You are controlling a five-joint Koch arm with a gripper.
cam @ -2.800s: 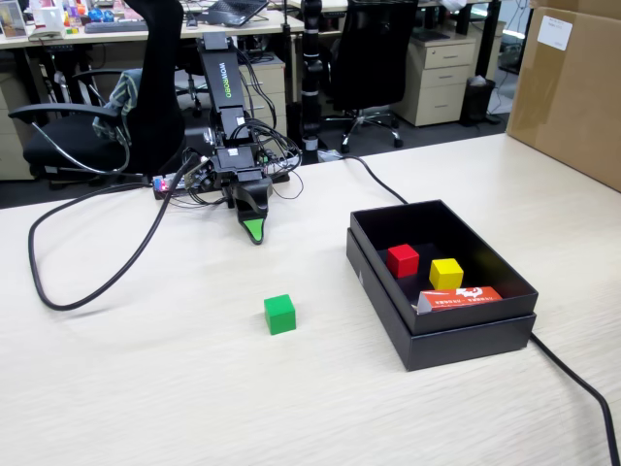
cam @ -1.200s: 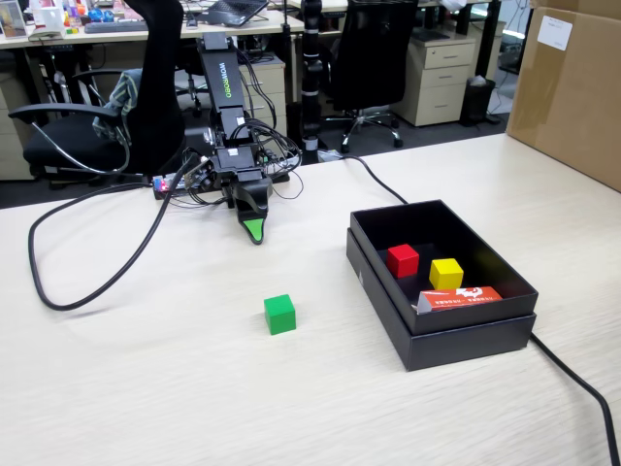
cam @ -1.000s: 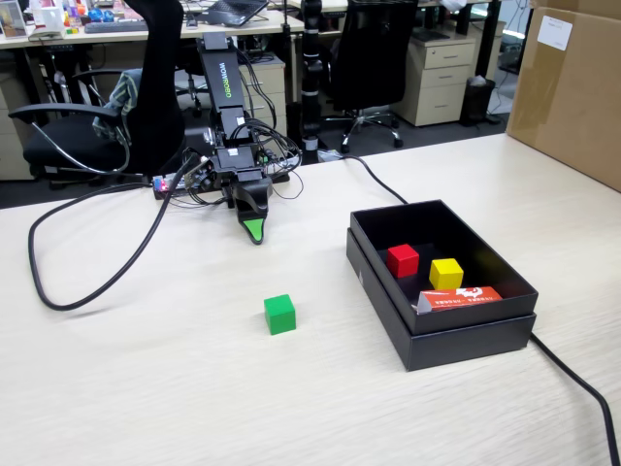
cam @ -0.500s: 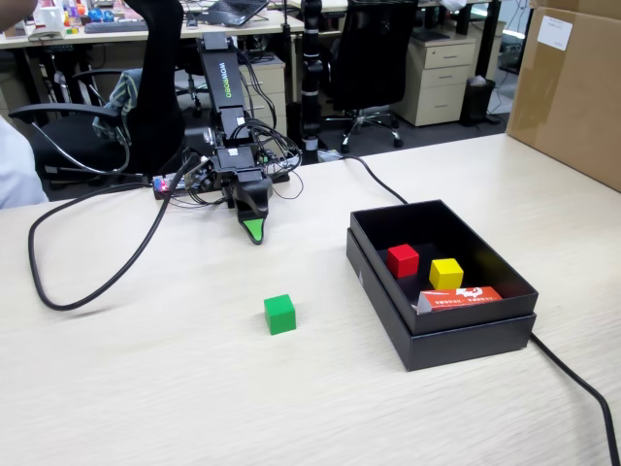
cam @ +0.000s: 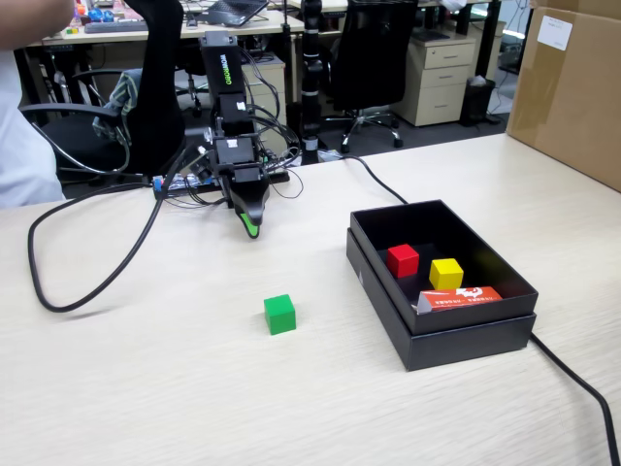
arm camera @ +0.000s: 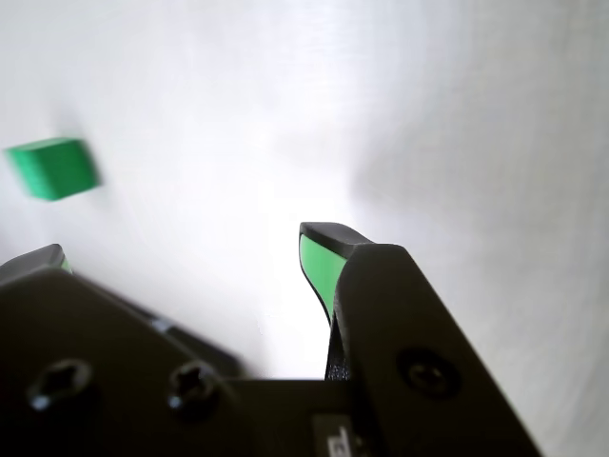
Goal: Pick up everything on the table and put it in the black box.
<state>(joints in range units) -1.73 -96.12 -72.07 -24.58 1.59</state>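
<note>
The small green cube (cam: 279, 314) sits alone on the pale table (cam: 146, 388), left of the black box (cam: 466, 346) in the fixed view. My gripper (cam: 251, 229) hangs point-down near the arm's base, well behind the cube and not touching it. In the wrist view the gripper (arm camera: 186, 249) is open, its green-padded fingertips (arm camera: 319, 262) wide apart with nothing between them, and the cube (arm camera: 52, 168) lies far off at the upper left. The box stands open.
Inside the box lie a red cube (cam: 403, 260), a yellow cube (cam: 446, 274) and an orange-red packet (cam: 461, 297). A black cable (cam: 58, 296) loops over the table's left side, another (cam: 582, 388) runs past the box. A brown carton (cam: 572, 87) stands back right. A person (cam: 24, 116) is at the left edge.
The arm has shifted a little and the gripper has lifted slightly off the table. A person has come into view at the left edge. The cube and box have not moved.
</note>
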